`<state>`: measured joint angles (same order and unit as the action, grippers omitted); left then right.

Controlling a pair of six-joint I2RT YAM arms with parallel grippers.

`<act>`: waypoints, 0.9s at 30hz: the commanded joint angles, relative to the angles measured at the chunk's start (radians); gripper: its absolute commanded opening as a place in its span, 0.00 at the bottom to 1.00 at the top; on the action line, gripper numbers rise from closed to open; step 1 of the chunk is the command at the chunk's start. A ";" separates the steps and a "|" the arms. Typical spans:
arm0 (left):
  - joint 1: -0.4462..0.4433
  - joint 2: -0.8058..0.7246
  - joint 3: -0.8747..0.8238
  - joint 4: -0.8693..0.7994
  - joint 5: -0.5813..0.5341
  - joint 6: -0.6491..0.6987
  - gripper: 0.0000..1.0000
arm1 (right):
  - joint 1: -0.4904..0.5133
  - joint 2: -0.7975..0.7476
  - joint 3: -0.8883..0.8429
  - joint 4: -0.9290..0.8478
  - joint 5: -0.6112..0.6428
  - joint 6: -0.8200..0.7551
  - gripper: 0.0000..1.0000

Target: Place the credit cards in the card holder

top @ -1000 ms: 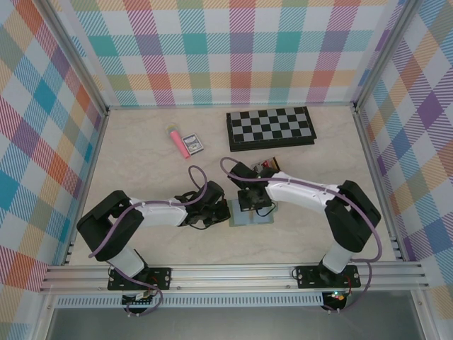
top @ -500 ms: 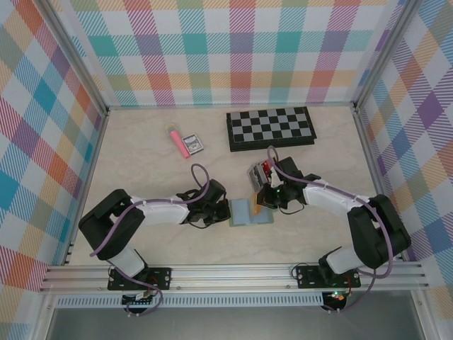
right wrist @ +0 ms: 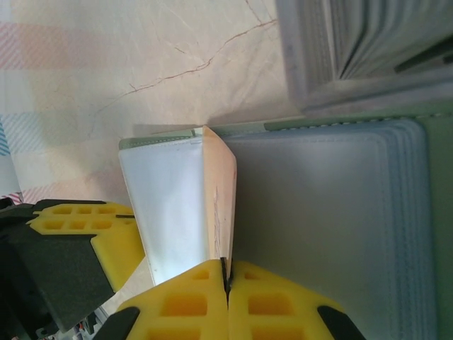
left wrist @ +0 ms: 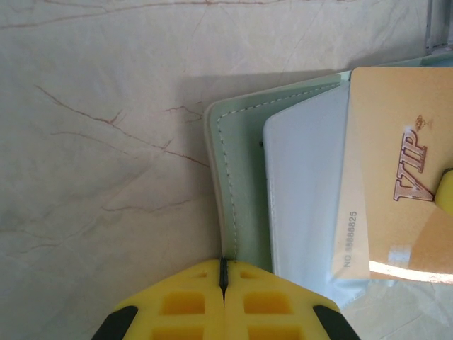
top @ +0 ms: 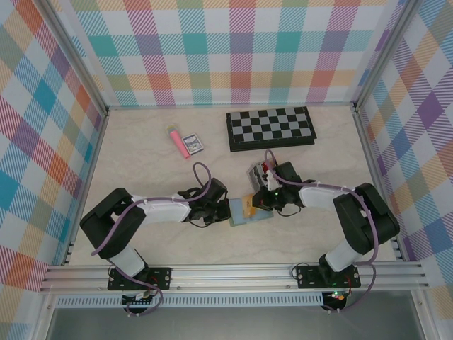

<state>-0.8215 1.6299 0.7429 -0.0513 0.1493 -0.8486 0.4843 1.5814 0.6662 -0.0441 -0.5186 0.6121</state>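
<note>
Left gripper [left wrist: 224,268]: pads pressed together, pinching the stitched outer edge of the card holder [left wrist: 237,177]. The holder lies open on the table [left wrist: 92,142] and runs ahead and to the right of the fingertips. The grip takes only the rim of one flap. Judged risk: if the insertion pushes toward this gripper, the thin flap could slip out from between the pads, or the holder could pivot about the pinch. Gold card [left wrist: 389,177], VIP print, sits ahead and to the right of the left fingertips, over the clear inner pocket; it cannot be seen to have entered any slot. Right gripper [right wrist: 226,268]: pads closed on the near edge of that card. In the right wrist view the card stands tilted on edge directly ahead of the fingertips, its far end near the holder's green edge. Judged risk: the card's edge lands on top of the pocket film instead of under a lip and skates across it, because of the steep tilt and the closely stacked pocket lips. A tip-only pinch could also let the card rotate if a corner catches. Slotted rack [right wrist: 368,42] stands ahead and to the right of the right gripper, just beside the holder; a wide sweep could knock it.
</note>
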 commanded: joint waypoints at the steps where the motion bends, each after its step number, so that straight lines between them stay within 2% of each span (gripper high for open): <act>1: 0.020 0.061 -0.023 -0.103 -0.028 0.018 0.00 | 0.015 0.026 -0.035 -0.029 -0.038 -0.032 0.06; 14: 0.035 0.071 -0.014 -0.110 -0.013 0.046 0.00 | 0.013 -0.092 -0.037 -0.167 -0.035 -0.083 0.05; 19: 0.034 0.086 -0.001 -0.110 0.009 0.063 0.00 | 0.026 -0.077 -0.046 -0.110 -0.030 -0.024 0.06; 27: 0.034 0.090 -0.032 -0.057 0.044 0.035 0.00 | 0.138 -0.052 -0.065 0.036 0.090 0.156 0.08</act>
<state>-0.7948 1.6459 0.7609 -0.0719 0.2127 -0.8146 0.5781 1.5028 0.6224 -0.0460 -0.4648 0.6815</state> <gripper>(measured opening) 0.041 0.083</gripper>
